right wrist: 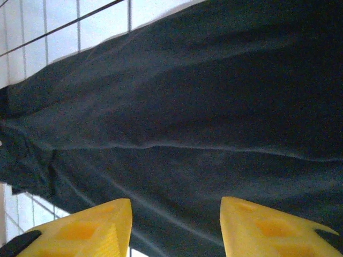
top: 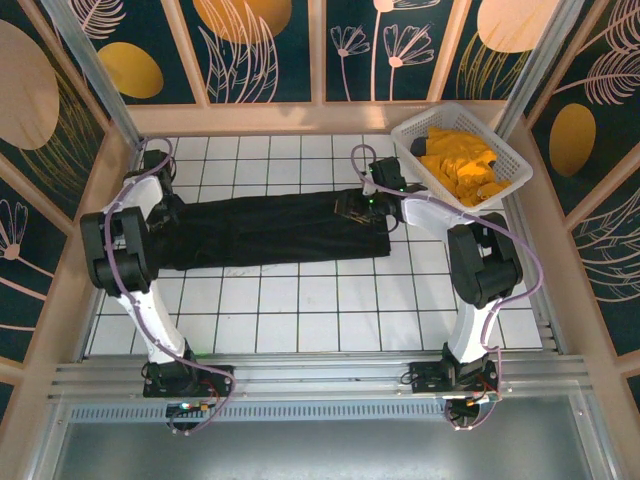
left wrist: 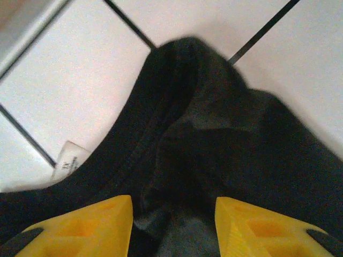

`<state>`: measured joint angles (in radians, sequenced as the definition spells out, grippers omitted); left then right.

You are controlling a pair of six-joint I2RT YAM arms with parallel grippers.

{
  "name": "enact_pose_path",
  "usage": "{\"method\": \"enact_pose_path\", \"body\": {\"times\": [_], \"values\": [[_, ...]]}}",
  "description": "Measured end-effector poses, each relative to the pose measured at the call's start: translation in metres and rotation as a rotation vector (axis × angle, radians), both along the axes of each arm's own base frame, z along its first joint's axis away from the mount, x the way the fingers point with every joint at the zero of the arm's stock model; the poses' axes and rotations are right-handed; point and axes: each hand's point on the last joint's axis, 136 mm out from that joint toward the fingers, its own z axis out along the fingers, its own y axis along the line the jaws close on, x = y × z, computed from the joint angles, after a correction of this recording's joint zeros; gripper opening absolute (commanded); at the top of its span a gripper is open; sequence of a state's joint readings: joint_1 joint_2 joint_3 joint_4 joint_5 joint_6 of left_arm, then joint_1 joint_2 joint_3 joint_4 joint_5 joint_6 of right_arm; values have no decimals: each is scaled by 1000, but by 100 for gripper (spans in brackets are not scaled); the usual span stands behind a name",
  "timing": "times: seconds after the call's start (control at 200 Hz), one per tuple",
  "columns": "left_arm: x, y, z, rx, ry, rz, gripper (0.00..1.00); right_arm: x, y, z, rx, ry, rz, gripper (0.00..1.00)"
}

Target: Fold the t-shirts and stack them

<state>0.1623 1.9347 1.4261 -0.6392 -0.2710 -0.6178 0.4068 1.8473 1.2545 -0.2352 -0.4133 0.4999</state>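
The black t-shirt (top: 270,232) lies stretched into a long band across the tiled table. My left gripper (top: 168,215) is at its left end. In the left wrist view that gripper (left wrist: 172,200) is open, its yellow fingers (left wrist: 102,225) standing apart just above the bunched collar (left wrist: 177,107) and gripping nothing. My right gripper (top: 350,208) hovers over the shirt's right part. In the right wrist view it (right wrist: 176,201) is open over smooth black cloth (right wrist: 193,112), holding nothing. Orange-yellow t-shirts (top: 460,165) lie crumpled in the basket.
The white lattice basket (top: 516,172) stands at the back right corner, close to the right arm. A white label (left wrist: 67,166) pokes out at the shirt's collar. Bare white tiles (top: 300,315) spread between the shirt and the arm bases. Wooden walls ring the table.
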Motion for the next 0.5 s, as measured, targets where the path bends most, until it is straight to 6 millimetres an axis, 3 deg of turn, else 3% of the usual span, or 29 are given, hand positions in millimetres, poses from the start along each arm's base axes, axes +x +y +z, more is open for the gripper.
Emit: {"method": "enact_pose_path", "body": {"times": [0.11, 0.2, 0.35, 0.5], "values": [[-5, -24, 38, -62, -131, 13, 30, 14, -15, 3, -42, -18, -43, 28], [-9, -53, 47, -167, -205, 22, 26, 33, -24, 8, -76, -46, -71, 25], [-20, -99, 9, -366, -182, 71, 24, 65, -31, 1, -144, -79, -94, 24], [-24, -111, -28, -446, -112, 154, 22, 81, -42, -28, -222, -45, -105, 22]]}}
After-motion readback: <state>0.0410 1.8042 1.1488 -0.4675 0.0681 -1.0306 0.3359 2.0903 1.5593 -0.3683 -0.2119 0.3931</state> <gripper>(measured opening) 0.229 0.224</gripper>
